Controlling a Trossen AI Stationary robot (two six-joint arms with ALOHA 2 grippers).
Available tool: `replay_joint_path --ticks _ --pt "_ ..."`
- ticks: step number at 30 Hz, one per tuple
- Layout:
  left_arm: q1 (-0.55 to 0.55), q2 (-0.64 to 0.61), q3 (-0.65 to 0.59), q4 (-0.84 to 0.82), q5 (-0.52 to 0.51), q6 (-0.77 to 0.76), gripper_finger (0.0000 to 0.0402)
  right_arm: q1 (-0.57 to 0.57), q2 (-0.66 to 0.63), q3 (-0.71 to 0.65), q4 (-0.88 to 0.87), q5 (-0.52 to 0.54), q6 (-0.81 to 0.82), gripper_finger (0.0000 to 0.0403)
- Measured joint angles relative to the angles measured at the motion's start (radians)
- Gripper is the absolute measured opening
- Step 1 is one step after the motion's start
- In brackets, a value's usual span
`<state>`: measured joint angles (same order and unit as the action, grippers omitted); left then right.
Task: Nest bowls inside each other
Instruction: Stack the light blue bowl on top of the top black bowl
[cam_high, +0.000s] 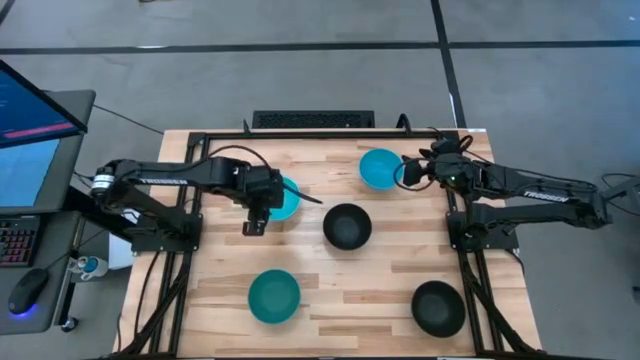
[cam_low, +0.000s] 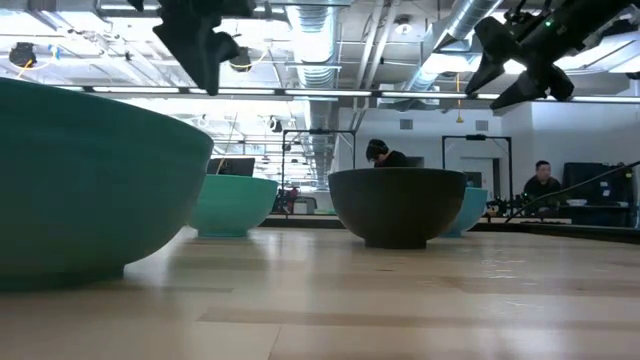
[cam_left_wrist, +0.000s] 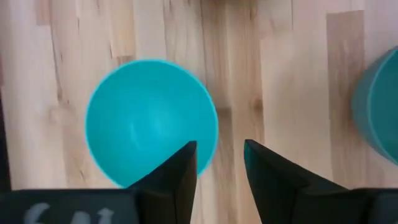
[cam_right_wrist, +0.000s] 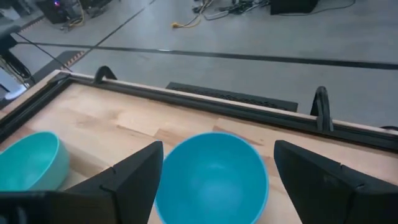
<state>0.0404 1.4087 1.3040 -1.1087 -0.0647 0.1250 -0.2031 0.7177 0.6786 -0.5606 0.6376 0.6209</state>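
Five bowls sit apart on the desk (cam_high: 400, 285), none nested: the left gripper (cam_high: 254, 226), narrowly open, hovers beside one cyan bowl (cam_high: 284, 198), the right gripper (cam_high: 410, 172), wide, flanks another cyan bowl (cam_high: 379, 168), each needing to descend and grasp a rim.

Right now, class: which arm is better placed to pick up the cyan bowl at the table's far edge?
The right. The right gripper, fingers open, sits beside that cyan bowl, which lies between its fingers in its wrist view. The left gripper hovers over the other cyan bowl.
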Motion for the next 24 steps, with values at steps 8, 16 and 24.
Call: replay_joint_path --ticks 8,16,24 --pt "-0.001 0.018 -0.141 0.081 0.052 -0.016 0.0126 0.0 0.028 0.0 0.001 0.0 0.0 0.0332" --pt "-0.003 0.018 -0.276 0.263 0.099 -0.056 0.0126 0.0 0.034 0.0 0.0 -0.004 0.017 0.0332" --pt "0.007 0.018 -0.343 0.337 0.017 -0.053 0.0126 0.0 0.035 0.0 0.0 -0.008 0.026 0.0332"
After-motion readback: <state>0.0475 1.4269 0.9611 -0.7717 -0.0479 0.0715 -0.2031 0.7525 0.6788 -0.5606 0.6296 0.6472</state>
